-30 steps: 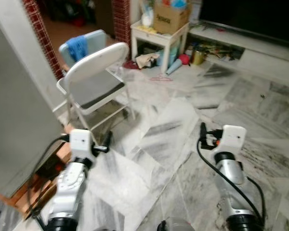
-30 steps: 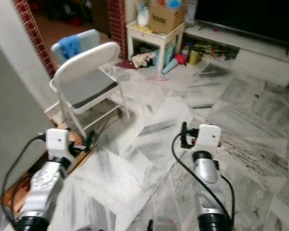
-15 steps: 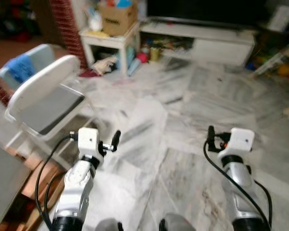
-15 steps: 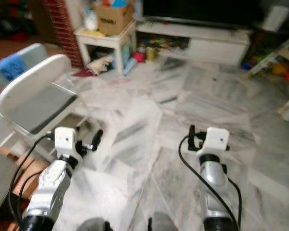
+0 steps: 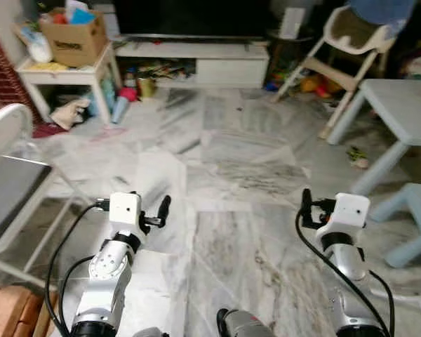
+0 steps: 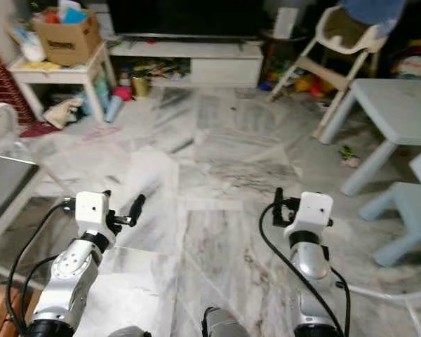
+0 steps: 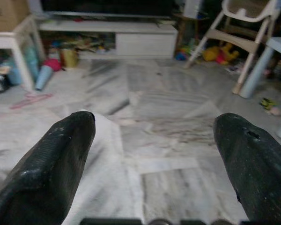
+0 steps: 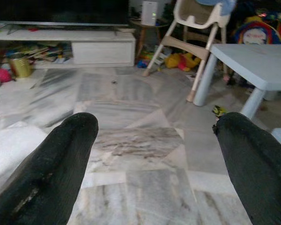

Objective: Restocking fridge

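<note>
Both arms are held out low in front of me over a marble floor (image 5: 231,168). My left gripper (image 5: 163,209) is open, its two black fingers (image 7: 51,154) wide apart with nothing between them. My right gripper (image 5: 306,205) is open too, its fingers (image 8: 61,159) spread and empty. Both wrist views look along the floor toward a low white TV stand (image 7: 131,42).
A white folding chair (image 5: 3,182) stands at my left edge. A white side table (image 5: 56,70) carries a cardboard box (image 5: 74,31), with clutter beneath. On the right are a high chair (image 5: 351,42), a light blue table (image 5: 400,102) and a blue stool (image 5: 414,214).
The whole view has swung to the right: the folding chair slid to the left edge, and the blue table, stool and high chair came into sight. Both arms have swung with the view.
</note>
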Robot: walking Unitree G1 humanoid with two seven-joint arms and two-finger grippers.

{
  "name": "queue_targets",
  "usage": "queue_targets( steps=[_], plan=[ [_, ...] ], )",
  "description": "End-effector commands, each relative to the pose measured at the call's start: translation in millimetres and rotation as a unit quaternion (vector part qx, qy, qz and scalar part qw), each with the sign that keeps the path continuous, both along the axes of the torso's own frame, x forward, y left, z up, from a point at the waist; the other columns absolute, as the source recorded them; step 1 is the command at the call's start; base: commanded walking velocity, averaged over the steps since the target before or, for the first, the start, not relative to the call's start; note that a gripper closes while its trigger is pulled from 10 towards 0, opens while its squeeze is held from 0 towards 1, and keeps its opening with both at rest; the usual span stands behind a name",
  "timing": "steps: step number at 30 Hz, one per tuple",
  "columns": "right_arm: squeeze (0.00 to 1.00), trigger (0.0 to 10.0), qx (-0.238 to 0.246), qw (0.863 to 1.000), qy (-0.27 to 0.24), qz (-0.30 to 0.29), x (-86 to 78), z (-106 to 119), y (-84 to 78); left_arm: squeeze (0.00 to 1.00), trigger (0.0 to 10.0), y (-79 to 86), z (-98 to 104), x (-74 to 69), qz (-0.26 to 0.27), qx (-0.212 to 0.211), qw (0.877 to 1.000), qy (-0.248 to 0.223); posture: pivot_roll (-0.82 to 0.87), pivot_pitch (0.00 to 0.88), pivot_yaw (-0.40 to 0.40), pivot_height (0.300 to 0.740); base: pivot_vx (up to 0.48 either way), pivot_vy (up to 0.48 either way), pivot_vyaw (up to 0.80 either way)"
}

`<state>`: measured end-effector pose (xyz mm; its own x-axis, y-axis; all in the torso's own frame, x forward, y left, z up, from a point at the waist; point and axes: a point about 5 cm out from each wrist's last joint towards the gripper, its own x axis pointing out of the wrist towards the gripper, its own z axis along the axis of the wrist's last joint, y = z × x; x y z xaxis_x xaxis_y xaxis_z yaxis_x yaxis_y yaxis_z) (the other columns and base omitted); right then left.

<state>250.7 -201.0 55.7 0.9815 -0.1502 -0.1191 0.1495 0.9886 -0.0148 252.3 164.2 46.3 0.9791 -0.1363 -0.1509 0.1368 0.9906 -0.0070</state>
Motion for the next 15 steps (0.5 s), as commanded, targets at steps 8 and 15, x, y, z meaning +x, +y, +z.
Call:
queue_targets(
  steps=[8, 15],
  plan=[
    [0.0, 10.0, -0.028, 0.997, -0.023, 0.062, 0.7, 7.3, 9.5, 0.0, 10.0, 25.6, -6.1, -14.6, 0.04, 0.032, 0.999, 0.005, -0.04, 0.0, -0.043, 0.74, 0.0, 0.0, 0.0],
    [0.0, 10.0, -0.024, 0.997, -0.022, 0.068, -2.9, 2.5, 16.4, 0.0, 10.0, 20.0, -9.1, -15.6, 0.037, 0.032, 0.999, 0.007, -0.04, 0.0, -0.035, 0.74, 0.0, 0.0, 0.0]
  ],
)
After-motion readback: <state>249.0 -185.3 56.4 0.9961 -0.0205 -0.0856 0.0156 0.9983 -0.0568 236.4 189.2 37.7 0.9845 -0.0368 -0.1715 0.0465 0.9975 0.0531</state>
